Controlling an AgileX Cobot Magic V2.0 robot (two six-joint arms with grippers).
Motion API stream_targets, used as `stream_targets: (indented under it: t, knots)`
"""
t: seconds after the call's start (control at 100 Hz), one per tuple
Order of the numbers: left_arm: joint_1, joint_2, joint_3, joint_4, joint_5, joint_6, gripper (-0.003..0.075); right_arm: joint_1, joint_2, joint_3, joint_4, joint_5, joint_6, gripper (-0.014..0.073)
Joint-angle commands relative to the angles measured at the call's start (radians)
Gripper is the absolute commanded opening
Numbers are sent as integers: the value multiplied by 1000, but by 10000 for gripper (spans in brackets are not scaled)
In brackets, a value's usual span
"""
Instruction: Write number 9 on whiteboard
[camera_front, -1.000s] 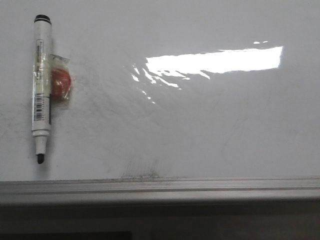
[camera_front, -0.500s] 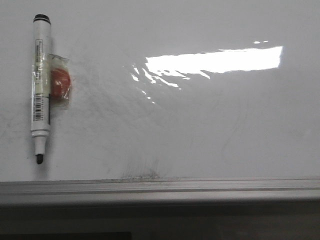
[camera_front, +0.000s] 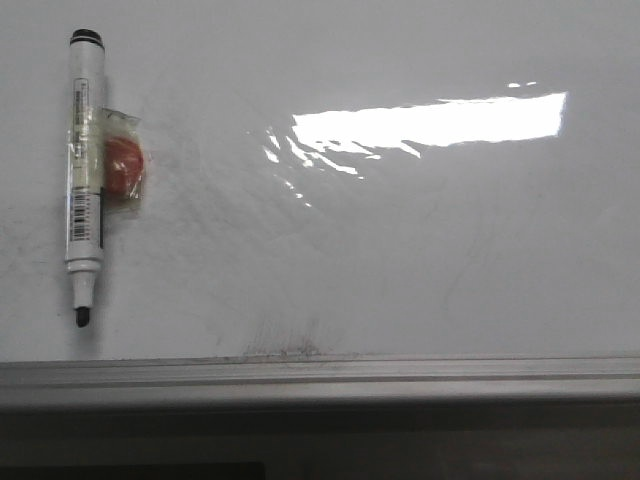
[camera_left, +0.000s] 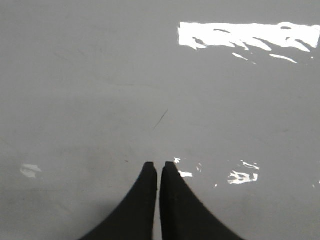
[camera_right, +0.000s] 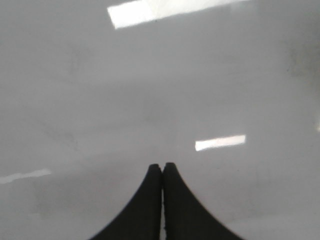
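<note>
- Whiteboard (camera_front: 400, 260) is seen filling the front view, glossy and white, with a grey metal edge rail (camera_front: 320, 375) running across its near side.
- No black digit is seen on the board; only faint grey smears are visible, the darkest patch (camera_front: 285, 345) lying just above the rail.
- A marker (camera_front: 84, 175) is laid on the board at the far left of the front view, uncapped, its long axis running away from the robot, nearly square to the rail.
- The black writing tip (camera_front: 81, 317) is pointed toward the rail and the robot, while the black end cap (camera_front: 85, 38) is turned toward the far side.
- A small red object in clear wrapping (camera_front: 122, 168) is seen touching the marker's barrel on its right side.
- A bright strip of reflected light (camera_front: 430, 120) is spread across the board right of centre.
- The left gripper (camera_left: 158, 167) is shown in the left wrist view with its two dark fingers pressed nearly together, a hairline slit between them, nothing held, over bare board.
- A thin, short dark stroke (camera_left: 160, 119) is seen on the board ahead of those fingertips.
- The right gripper (camera_right: 162, 167) is shown in the right wrist view with its fingers closed against each other, holding nothing, over blurred white surface.
- Neither gripper appears in the front view.
</note>
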Motion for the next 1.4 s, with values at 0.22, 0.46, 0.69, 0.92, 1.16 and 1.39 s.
stream_targets:
  t: [0.22,0.46,0.69,0.92,1.16,1.39]
  knots:
    - [2,46,-35,-43,-256,-3,506,27,38,-33,7,-77,1,-63]
    - [-31,46,-35,-24,-264,2,489,27,38,-33,7,-70,1,-63]
    - [-216,46,-35,-22,-270,2,450,27,38,-31,7,-70,1,-63]
    - [-478,53,-35,-22,-268,2,450,27,38,6,7,-144,1,-63]
    - [-699,180,-35,-28,-312,2,450,27,38,23,7,-167,1,-63]
    - [-826,388,-35,-51,-464,0,450,27,38,23,12,-165,1,-63]
